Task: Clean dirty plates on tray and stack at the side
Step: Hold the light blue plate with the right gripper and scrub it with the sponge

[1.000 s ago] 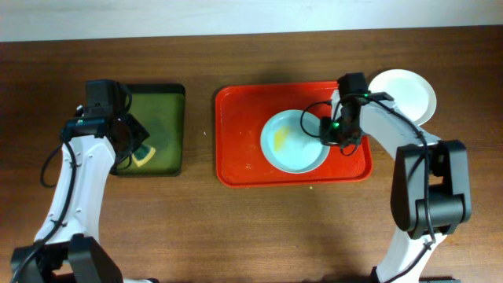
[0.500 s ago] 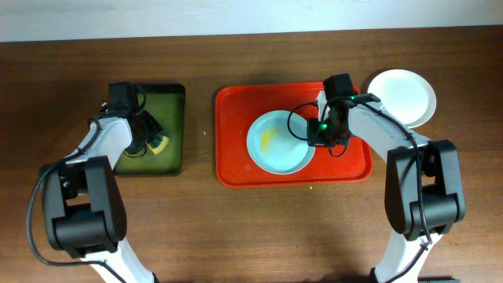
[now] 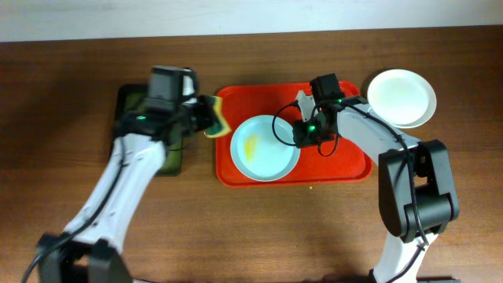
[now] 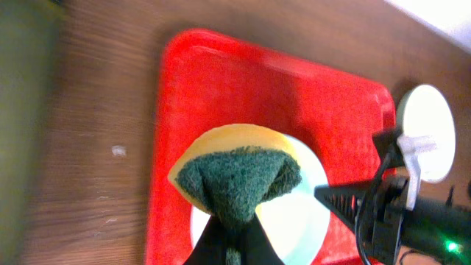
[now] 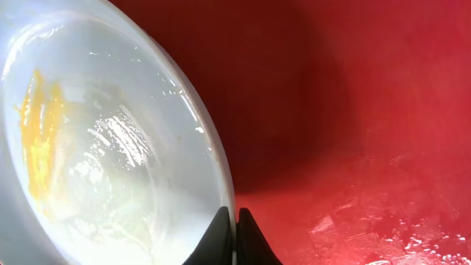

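Observation:
A pale blue plate [image 3: 267, 153] with a yellow smear [image 3: 251, 147] lies on the left half of the red tray [image 3: 346, 161]. My right gripper [image 3: 301, 134] is shut on the plate's right rim; in the right wrist view its fingers [image 5: 235, 224] pinch the rim of the plate [image 5: 96, 154] over the tray [image 5: 353, 110]. My left gripper [image 3: 204, 119] is shut on a yellow and green sponge [image 3: 216, 118] above the tray's left edge. In the left wrist view the sponge [image 4: 239, 173] hangs over the plate [image 4: 305, 210]. A cream-white plate [image 3: 401, 96] sits on the table right of the tray.
A dark green tray [image 3: 134, 98] lies to the left, mostly hidden under my left arm. The right arm's cables hang over the red tray's upper right. The cream-white plate also shows in the left wrist view [image 4: 430, 136].
My left gripper has lifted the sponge off the dark green tray and carried it right to the red tray's edge. My right gripper has dragged the blue plate leftward.

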Controlling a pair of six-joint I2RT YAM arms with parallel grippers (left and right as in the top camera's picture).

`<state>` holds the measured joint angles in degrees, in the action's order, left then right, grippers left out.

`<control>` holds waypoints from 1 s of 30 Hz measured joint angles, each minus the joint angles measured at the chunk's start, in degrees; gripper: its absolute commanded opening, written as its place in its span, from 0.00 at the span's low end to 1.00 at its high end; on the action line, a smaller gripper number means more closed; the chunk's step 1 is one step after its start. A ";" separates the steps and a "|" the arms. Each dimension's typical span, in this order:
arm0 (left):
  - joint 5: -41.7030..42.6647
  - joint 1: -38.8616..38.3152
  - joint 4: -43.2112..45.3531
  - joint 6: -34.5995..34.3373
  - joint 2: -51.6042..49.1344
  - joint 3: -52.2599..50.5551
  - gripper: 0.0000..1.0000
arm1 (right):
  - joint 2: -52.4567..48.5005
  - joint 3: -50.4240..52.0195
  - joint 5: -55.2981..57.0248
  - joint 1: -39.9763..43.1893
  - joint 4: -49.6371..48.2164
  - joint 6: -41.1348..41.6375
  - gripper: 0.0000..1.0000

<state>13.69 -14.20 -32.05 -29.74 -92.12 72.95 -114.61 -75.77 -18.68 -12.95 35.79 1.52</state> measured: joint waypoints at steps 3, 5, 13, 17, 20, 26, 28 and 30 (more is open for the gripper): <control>0.15 -5.46 5.27 -0.31 -6.78 -0.07 0.00 | 0.00 0.02 0.76 0.00 0.00 0.07 0.12; 0.28 -8.37 8.90 -1.14 -11.74 -0.15 0.00 | 0.00 0.02 0.81 0.00 0.22 1.75 0.12; 0.44 -12.81 15.45 -2.89 -20.02 -0.31 0.00 | 0.00 0.02 0.81 0.00 2.56 5.99 0.04; 0.13 -14.95 17.20 -3.04 -23.87 -0.31 0.00 | 0.00 0.02 0.81 0.00 2.80 6.05 0.04; -6.80 -15.80 12.83 -3.08 -24.20 0.33 0.00 | 0.00 0.02 0.74 -0.02 3.32 6.08 0.04; -24.04 -15.34 -1.46 -3.06 -22.95 3.61 0.00 | -0.02 0.02 1.20 -0.26 3.63 6.05 0.04; -24.98 -15.37 -3.10 -3.06 -22.25 4.11 0.00 | -0.02 0.02 1.25 -0.57 3.72 6.08 0.04; -24.50 -14.60 -3.04 -3.06 -20.00 4.22 0.00 | -0.02 0.02 1.70 -0.59 3.89 6.08 0.04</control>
<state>-10.81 -28.80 -35.09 -32.80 -112.12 77.17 -114.63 -75.75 -16.97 -13.54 39.68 7.60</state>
